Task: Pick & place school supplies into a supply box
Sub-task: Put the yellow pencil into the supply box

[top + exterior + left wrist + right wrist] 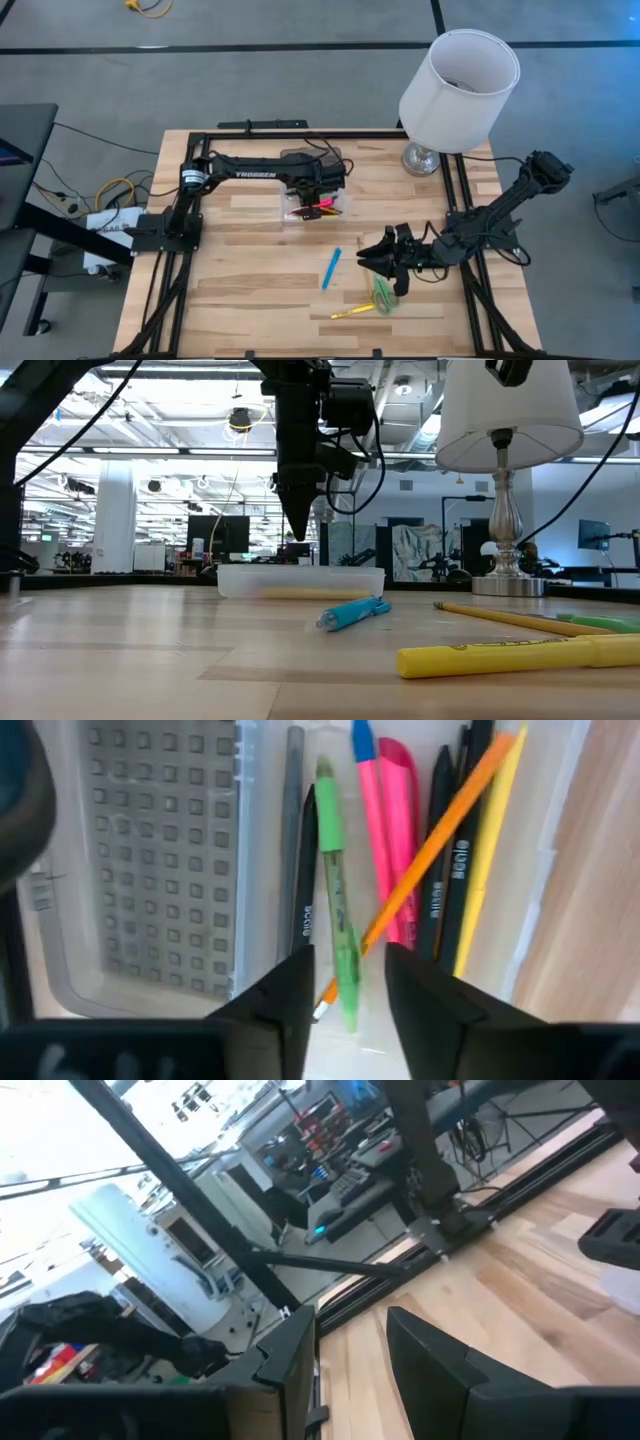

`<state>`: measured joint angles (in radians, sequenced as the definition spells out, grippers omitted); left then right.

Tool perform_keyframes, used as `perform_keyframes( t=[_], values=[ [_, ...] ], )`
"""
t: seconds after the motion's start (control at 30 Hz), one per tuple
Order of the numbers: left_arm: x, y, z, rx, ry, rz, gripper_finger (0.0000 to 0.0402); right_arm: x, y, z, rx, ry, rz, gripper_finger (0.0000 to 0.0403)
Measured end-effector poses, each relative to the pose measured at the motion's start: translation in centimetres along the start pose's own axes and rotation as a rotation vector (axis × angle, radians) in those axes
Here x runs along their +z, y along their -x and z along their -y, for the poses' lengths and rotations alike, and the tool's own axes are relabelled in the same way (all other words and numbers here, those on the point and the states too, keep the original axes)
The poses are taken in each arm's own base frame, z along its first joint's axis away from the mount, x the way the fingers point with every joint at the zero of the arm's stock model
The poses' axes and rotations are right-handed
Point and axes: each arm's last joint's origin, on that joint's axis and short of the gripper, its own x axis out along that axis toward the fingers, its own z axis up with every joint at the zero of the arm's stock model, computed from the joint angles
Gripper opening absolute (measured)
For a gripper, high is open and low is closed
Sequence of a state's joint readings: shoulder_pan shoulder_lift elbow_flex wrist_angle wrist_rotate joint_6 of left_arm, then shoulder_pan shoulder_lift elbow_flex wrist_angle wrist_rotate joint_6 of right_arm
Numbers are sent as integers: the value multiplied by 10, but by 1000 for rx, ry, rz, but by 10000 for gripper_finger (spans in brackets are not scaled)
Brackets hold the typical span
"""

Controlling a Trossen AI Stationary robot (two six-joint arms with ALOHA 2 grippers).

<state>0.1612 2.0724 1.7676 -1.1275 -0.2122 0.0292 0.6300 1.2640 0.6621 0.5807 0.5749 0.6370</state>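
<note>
**Green pen released over the box**

Left gripper hangs with jaws parted above the supply box, the green pen lying inside. Right gripper, jaws parted and empty, waits near the scissors. Descending could snag the crossed orange pencil.

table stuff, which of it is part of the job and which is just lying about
Part of the job:
- supply box, already holding pens
- blue marker
- yellow marker
- pencil
- green scissors
- left gripper, open over the box
- right gripper, open, near the scissors

Just lying about:
- white lamp
- cables off the table's left edge
</note>
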Motion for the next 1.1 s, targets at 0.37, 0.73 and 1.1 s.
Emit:
perform_keyframes(
  t=[0.37, 0.73, 1.1],
  values=[
    [-10, 21, 9, -79, -9, -12, 168, -16, 2, 14, -131, -78, -145, 120],
    [-53, 148, 45, -109, -46, 378, 169, -14, -1, 20, -169, -67, -140, 120],
    [-121, 225, 86, -34, -22, 593, 169, -4, -11, 33, -120, -119, -188, 120]
  ],
)
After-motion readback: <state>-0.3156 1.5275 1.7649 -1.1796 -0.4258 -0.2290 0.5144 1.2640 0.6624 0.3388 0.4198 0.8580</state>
